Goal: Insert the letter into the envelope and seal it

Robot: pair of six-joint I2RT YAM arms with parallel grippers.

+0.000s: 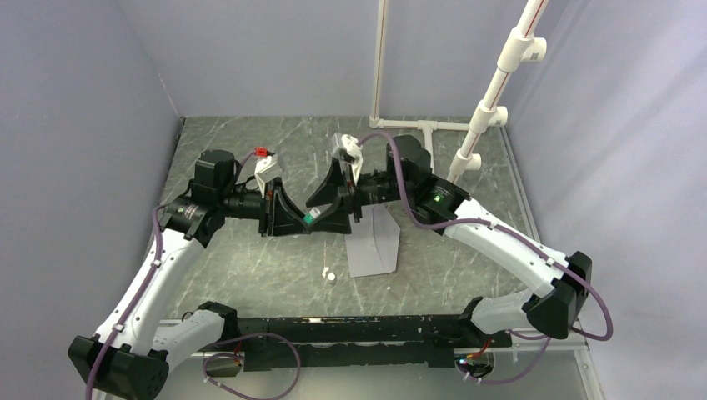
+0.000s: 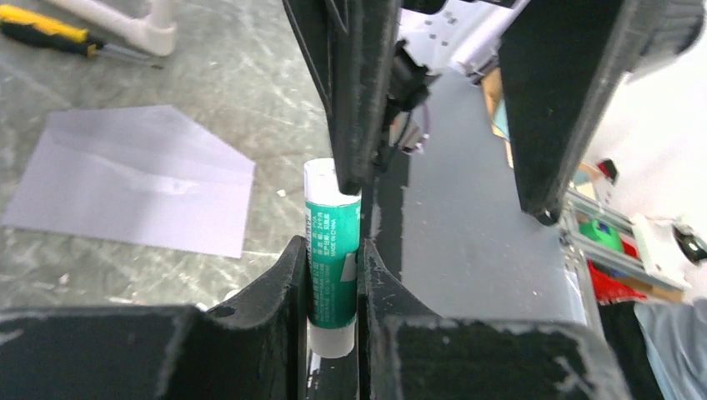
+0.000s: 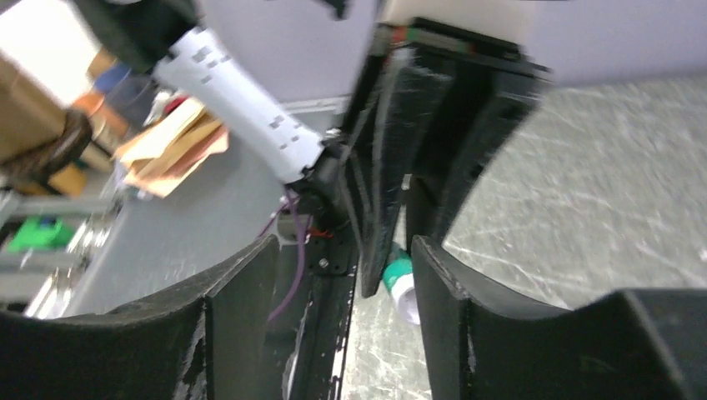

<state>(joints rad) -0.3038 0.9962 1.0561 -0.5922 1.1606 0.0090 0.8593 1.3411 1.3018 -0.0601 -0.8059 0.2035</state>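
Note:
The grey envelope (image 1: pixel 375 246) lies flat on the table, its pointed flap open in the left wrist view (image 2: pixel 133 179). The letter does not show in any view. My left gripper (image 1: pixel 300 218) (image 2: pixel 331 246) is shut on a green glue stick (image 2: pixel 332 242) with white ends, holding it above the table. My right gripper (image 1: pixel 335 208) (image 3: pixel 342 246) faces it with its jaws standing wide apart. One of its fingers (image 2: pixel 350 108) touches the stick's white top. In the right wrist view the glue stick (image 3: pixel 398 279) pokes out beside the right-hand finger.
A small white cap (image 1: pixel 330 274) lies on the table to the left of the envelope. A yellow-handled screwdriver (image 2: pixel 42 33) and white pipe stands (image 1: pixel 492 92) are at the back. Grey walls close in both sides.

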